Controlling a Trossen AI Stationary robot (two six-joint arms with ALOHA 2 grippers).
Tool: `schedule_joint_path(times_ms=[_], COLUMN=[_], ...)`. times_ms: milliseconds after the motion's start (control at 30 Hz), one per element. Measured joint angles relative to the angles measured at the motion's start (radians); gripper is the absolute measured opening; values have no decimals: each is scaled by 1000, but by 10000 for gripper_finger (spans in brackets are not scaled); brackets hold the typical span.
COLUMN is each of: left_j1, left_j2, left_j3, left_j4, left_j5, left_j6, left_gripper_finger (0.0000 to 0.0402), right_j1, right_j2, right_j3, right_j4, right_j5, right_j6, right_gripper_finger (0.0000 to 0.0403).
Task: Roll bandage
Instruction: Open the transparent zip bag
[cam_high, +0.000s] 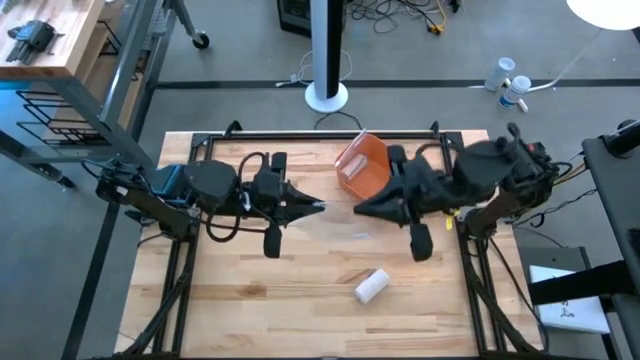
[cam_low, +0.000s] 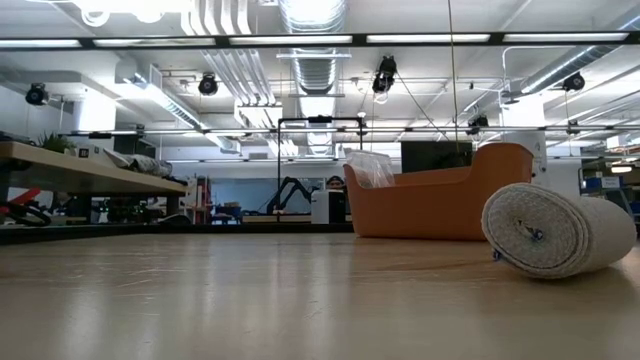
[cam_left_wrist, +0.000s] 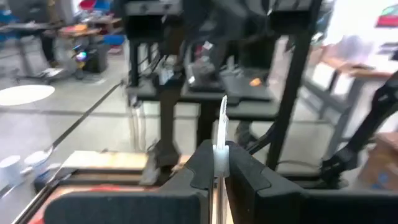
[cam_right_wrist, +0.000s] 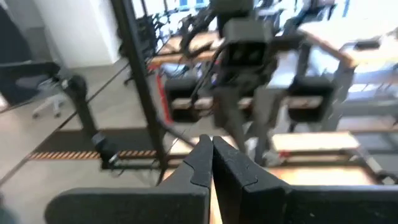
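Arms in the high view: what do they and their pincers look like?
Both arms are dark, nearly black, with bulky rounded joint housings and black cables looping beside them. The left pincer and right pincer each taper to a slim dark point. In the wrist views the fingers are matte black wedges; a thin pale strip shows between the left arm's fingers.

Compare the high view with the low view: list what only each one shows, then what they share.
Only the high view: both arms above the table, the left gripper and right gripper facing each other mid-table with jaws shut, neither near the bandage.
Only the low view: the roll's spiral end and the room's ceiling lights behind.
Both: the rolled bandage lying on the table, apart from the orange bin.
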Motion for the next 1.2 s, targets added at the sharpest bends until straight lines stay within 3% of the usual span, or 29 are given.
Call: schedule_joint_path(times_ms=[200,333,967,1200], left_j1=[-4,-5,-6,-5], left_j2=[-29,-52,-62,-62], left_j3=[0,0,0,0], left_j4=[131,179,177,173], left_j5=[114,142,177,223], left_j6=[3,9,33,31], left_gripper_finger=[22,11,17,13], right_j1=[-4,-7,-7,-7], right_j2=[81,102,165,165], right_j3=[-3,-1,-2,-2], right_j4=[303,363,427,429], right_j5=[1,64,115,132], right_j6=[-146,-136,-116,-176], right_gripper_finger=[89,116,24,27])
